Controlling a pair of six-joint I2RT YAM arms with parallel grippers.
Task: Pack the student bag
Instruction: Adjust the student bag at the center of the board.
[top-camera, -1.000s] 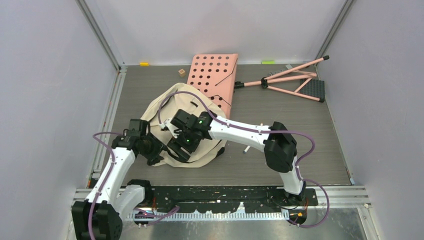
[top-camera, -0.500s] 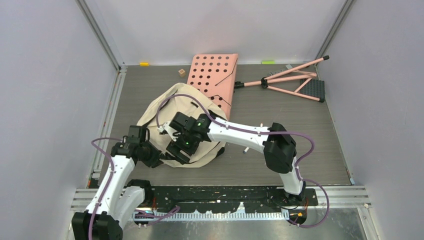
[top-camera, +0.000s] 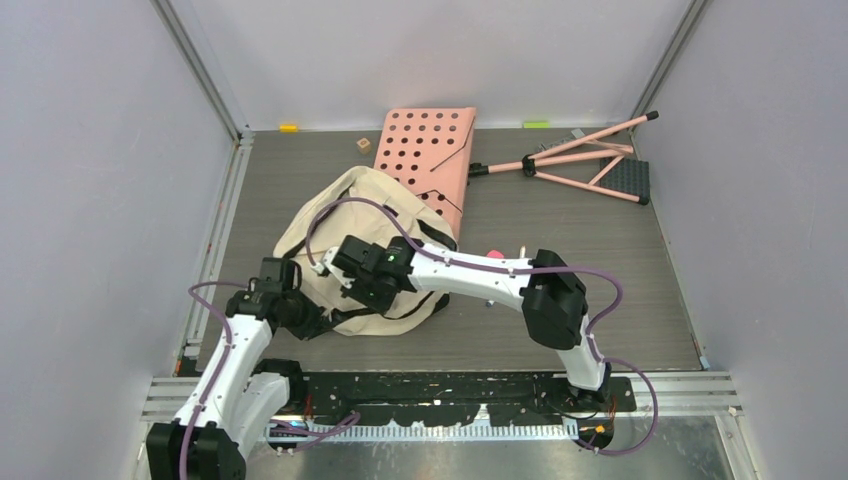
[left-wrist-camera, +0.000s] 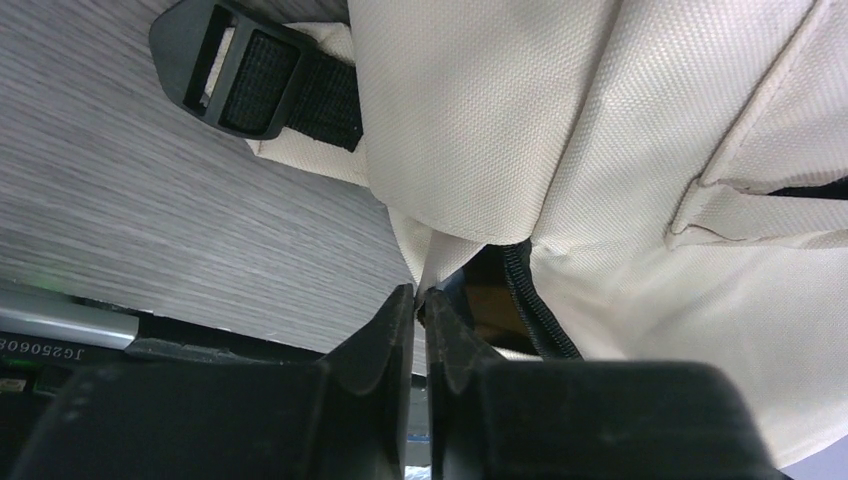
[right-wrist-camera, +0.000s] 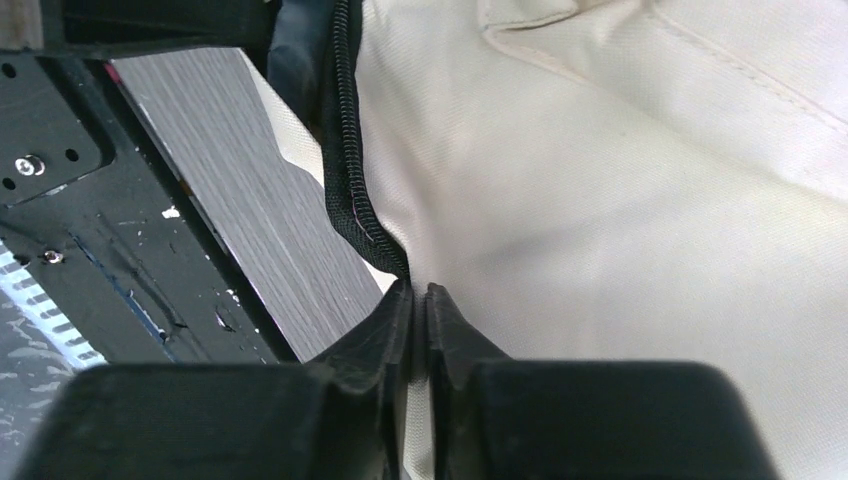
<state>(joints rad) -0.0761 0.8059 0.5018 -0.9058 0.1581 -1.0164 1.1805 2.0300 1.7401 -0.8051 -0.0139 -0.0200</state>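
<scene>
The student bag is a cream backpack lying flat on the grey table, left of centre. My left gripper is at its near left corner. In the left wrist view that gripper is shut on a fold of cream fabric beside the black zipper trim, and a black buckle lies on the table beyond. My right gripper reaches across the bag's near edge. In the right wrist view this gripper is shut on the cream edge right below the black zipper.
A pink perforated board lies behind the bag, partly under it. A pink folding stand lies at the back right. A small wooden cube, a yellow piece and a green piece sit along the back edge. A small red thing lies behind the right forearm.
Both grippers have closed on the bag's near edge. The right gripper moved slightly lower.
</scene>
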